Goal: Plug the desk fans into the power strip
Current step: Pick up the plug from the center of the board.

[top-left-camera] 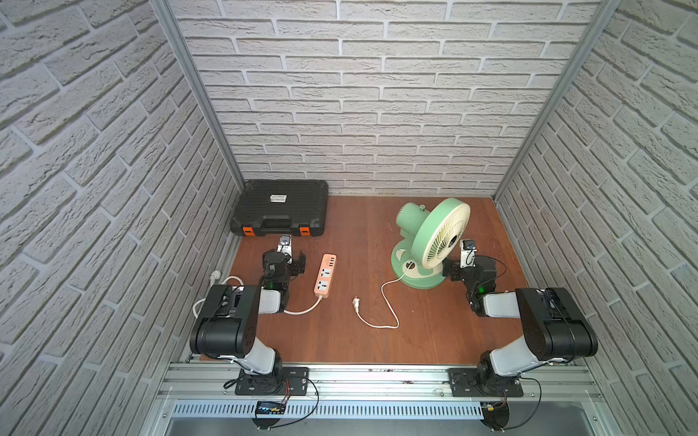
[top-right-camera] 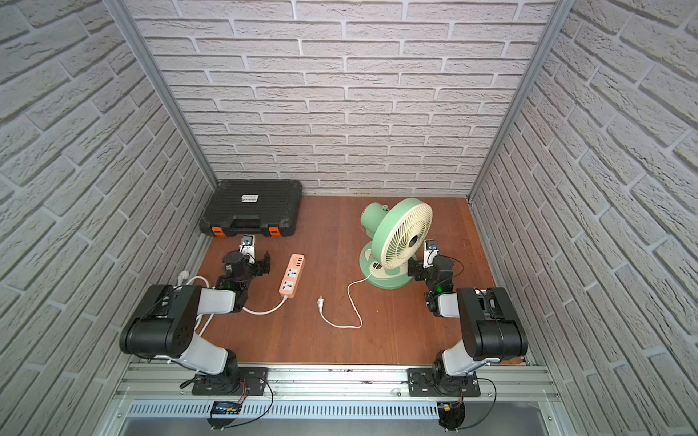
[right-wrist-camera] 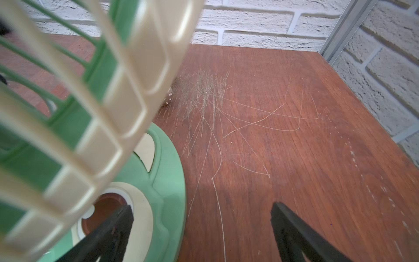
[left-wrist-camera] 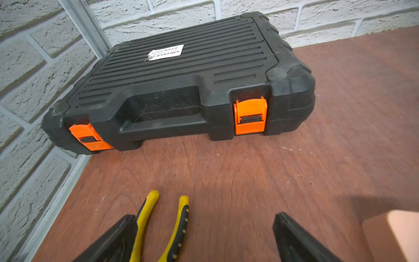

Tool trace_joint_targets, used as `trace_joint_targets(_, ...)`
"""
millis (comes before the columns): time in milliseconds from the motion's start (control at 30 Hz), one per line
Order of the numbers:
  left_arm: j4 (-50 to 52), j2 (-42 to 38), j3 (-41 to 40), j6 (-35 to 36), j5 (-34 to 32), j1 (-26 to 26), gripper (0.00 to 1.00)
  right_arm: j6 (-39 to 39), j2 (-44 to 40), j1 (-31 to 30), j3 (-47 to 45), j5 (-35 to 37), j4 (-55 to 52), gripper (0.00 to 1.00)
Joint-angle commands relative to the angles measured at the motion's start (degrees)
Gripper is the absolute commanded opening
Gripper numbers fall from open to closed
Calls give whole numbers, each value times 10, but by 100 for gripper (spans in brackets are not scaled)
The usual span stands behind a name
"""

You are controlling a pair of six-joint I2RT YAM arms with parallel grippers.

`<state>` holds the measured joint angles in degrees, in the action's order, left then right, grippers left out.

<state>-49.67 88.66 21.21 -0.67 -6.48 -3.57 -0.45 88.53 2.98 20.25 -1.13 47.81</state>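
- The black toolcase (top-left-camera: 281, 211) lies closed in the far left corner of the desk (top-left-camera: 340, 234) in both top views; its two orange latches face the arms.
- The left claw (left-wrist-camera: 204, 219) sits in the left-centre of the top views, in front of the toolcase; its jaws are spread wide and it has hold of nothing.
- In the left wrist view a pair of yellow-handled pliers (left-wrist-camera: 181, 222) lies on the desk, one handle passing just beside a finger (left-wrist-camera: 122, 233).
- The power strip (top-left-camera: 325, 279) lies flat just right of the left claw, sockets up and empty; its thick white cable (top-left-camera: 302, 309) runs back under the left arm.
- The small white plug (top-left-camera: 355, 303) lies loose on the desk near the frame's centre, apart from the strip; the thin cord (top-left-camera: 382, 290) loops from it to the fan's base.
- The desk fan (top-left-camera: 440, 234) stands upright at centre-right, its cream grille tilted toward the right arm.
- The right claw (right-wrist-camera: 201, 206) sits close against the fan, wide open and empty; one finger (right-wrist-camera: 108, 229) lies over the green base, the other over bare desk.
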Motion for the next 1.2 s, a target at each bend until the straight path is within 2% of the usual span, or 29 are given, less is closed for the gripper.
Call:
trace_joint_targets(0,-11,2,10,-9,12,-4,98,3,-2,-8,13,-10,50,99)
trace_joint_targets(567,-11,3,9,-8,10,-3,98,4,-1,-7,13,-10,49,99)
trace_joint_targets(700,-11,1,9,-8,9,-3,98,9,-5,-9,15,13,46,99)
trace_joint_targets(733,12,-9,17,-10,1,-2,98,16,-19,-10,18,36,26,99)
trace_joint_targets(800,107,-51,51,-8,-1,0,98,25,-100,-16,44,81,-94,99)
trace_joint_targets(867,208,-87,96,-13,-14,0,98,94,-196,-16,92,111,-254,99)
trace_joint_targets(900,263,-107,118,-30,-34,1,98,115,-238,-16,118,98,-344,99)
trace_joint_targets(933,312,-126,138,-56,-56,3,98,122,-276,-17,122,77,-380,99)
trace_joint_targets(967,360,-142,156,-89,-73,5,98,154,-304,-16,100,83,-365,99)
trace_joint_targets(1000,399,-153,169,-118,-87,9,98,226,-325,-13,60,115,-328,99)
trace_joint_targets(1033,434,-161,182,-141,-97,16,98,271,-339,5,47,86,-326,99)
trace_joint_targets(1067,466,-166,193,-157,-107,25,98,279,-339,14,68,62,-375,98)
trace_joint_targets(1100,488,-169,200,-164,-120,38,98,278,-326,15,111,63,-453,94)
trace_joint_targets(1167,522,-171,211,-170,-173,75,98,278,-298,13,153,74,-532,85)
